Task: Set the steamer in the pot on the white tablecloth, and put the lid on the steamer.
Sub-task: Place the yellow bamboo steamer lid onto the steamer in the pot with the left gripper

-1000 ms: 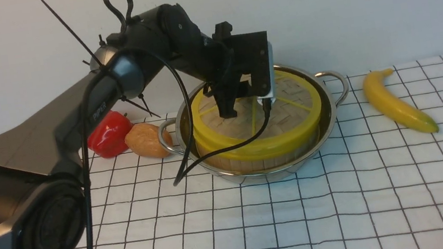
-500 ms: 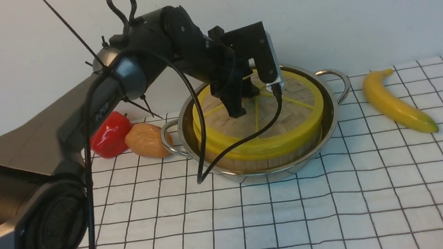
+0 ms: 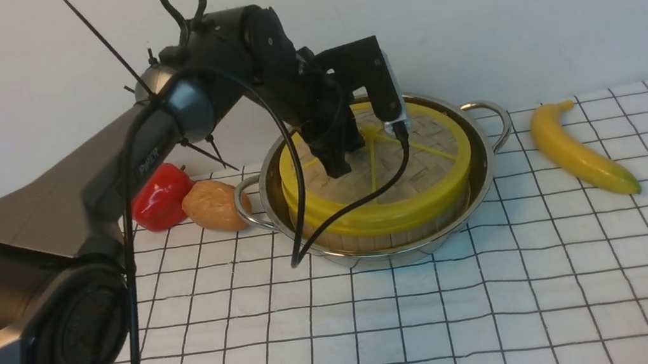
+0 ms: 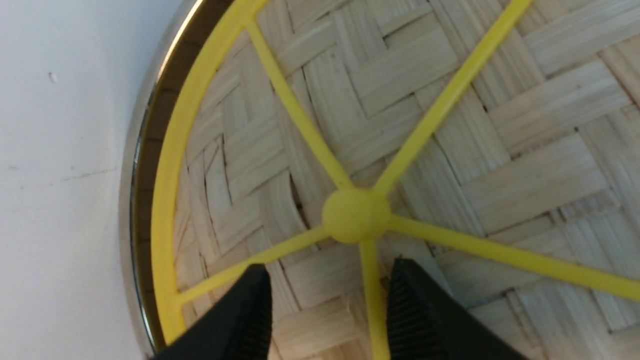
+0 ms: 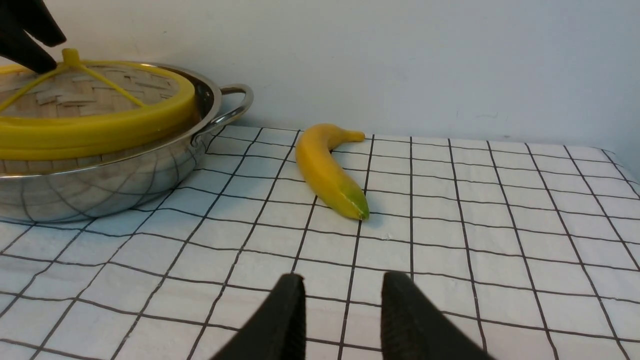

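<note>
Front: the flat woven-bamboo, yellow-rimmed lid (image 3: 423, 154) is sitting on the slatted bamboo steamer (image 3: 396, 236) inside the shiny steel pot (image 3: 489, 147), near the far edge of the gridded white tablecloth (image 3: 447, 318). Left wrist: the left gripper (image 4: 327, 285) is hovering above it, parted, empty. Right wrist: the right gripper (image 5: 340, 287) is gaping, empty.

The pot (image 3: 374, 257) is polished steel, mirror-bright; its wall reflects the grid of the tablecloth (image 3: 510, 308), a matt white cloth with thin black lines. The lid (image 3: 423, 157) is pale woven bamboo strip, dry and slightly rough, with a smooth yellow plastic-looking rim and spokes. Under it the steamer (image 3: 384, 238) shows matt bamboo slats. The banana (image 3: 576, 150), right of frame, looks like smooth, faintly glossy plastic. The pepper (image 3: 159, 197) at left is glossy red, the potato (image 3: 212, 206) beside it duller. The left arm (image 3: 75, 193) is satin grey and black. The left gripper (image 4: 327, 272) has matt black fingers (image 4: 250, 320), ribbed inside.
</note>
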